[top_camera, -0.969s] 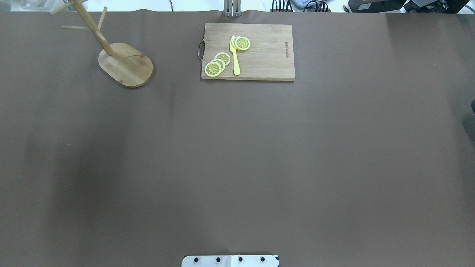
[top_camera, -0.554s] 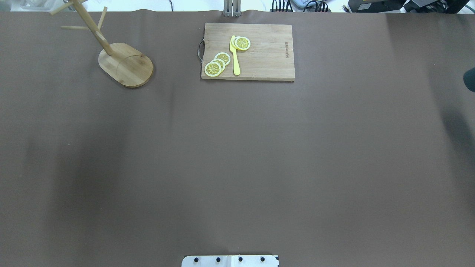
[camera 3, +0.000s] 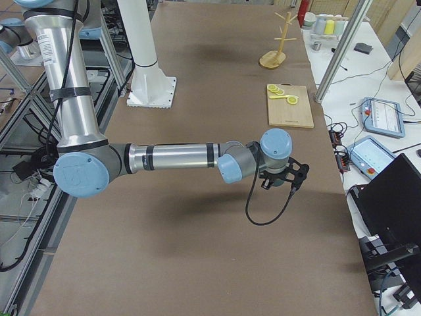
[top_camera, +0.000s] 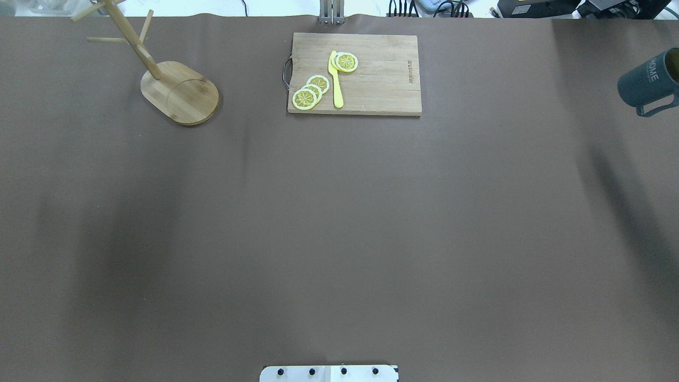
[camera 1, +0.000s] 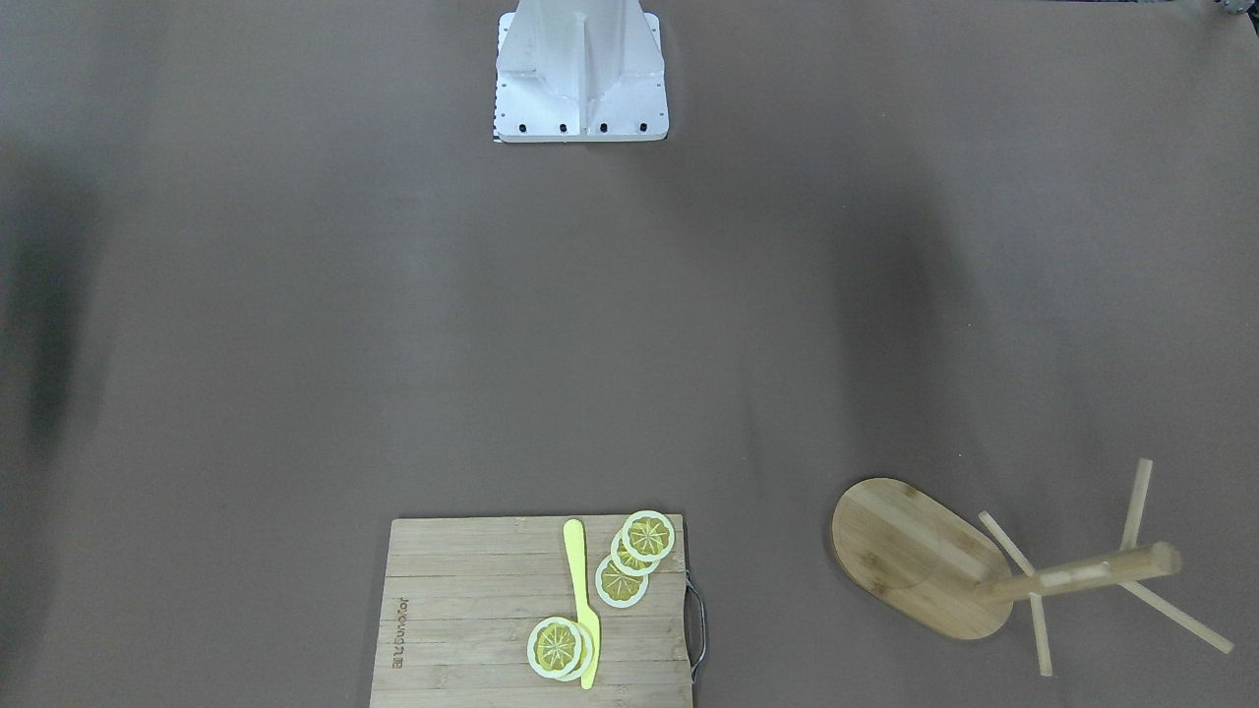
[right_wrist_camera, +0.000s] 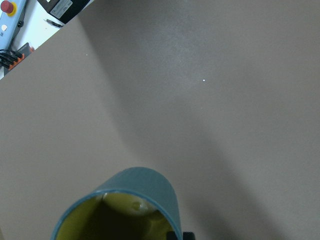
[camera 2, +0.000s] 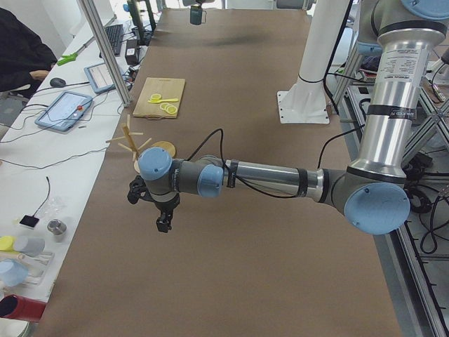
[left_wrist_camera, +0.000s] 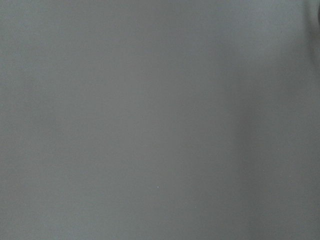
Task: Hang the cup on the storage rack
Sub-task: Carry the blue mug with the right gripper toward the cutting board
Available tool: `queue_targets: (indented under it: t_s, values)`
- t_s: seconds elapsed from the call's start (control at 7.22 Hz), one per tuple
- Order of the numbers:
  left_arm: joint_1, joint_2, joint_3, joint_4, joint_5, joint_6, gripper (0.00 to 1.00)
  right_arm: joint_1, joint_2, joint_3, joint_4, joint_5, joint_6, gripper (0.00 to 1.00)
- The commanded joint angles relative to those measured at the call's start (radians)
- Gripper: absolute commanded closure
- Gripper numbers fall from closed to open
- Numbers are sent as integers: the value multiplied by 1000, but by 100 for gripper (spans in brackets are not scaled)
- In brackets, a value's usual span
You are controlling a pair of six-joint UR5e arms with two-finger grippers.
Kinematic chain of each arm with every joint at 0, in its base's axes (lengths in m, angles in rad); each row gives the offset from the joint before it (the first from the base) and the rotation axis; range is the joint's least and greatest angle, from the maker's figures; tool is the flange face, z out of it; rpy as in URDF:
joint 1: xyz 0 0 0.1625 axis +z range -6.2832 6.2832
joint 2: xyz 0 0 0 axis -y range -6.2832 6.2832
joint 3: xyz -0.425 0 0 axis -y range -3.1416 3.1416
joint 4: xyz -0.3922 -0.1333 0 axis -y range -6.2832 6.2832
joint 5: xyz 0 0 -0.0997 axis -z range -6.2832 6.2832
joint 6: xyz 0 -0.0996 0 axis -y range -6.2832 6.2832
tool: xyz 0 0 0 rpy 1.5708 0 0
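1. The right gripper [camera 3: 291, 178] seemed closed around the cup [top_camera: 644, 79], holding it tipped in the air above the far right of the surface [top_camera: 339, 239].
2. I could not tell if the left gripper [camera 2: 163, 223] was open or closed.
3. The rack [top_camera: 177, 93] stood well apart, far left, past the board [top_camera: 382, 74].
4. On that long trip the cup might slip, or its handle might miss a peg [top_camera: 101, 40] and push the rack over.
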Motion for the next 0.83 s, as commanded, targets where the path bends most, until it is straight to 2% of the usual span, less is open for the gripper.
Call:
queue_targets:
  t_s: [0.0,0.28,0.69]
  values:
    - [0,0,1,0,0,0,1,-97,12,78,1,-53,205,100]
    - [0,-1,5,0,0,0,1,-230,102,129,-7,-152,546,100]
    - [0,0,5,0,0,0,1,-435,163,210,-16,-319,829,100]
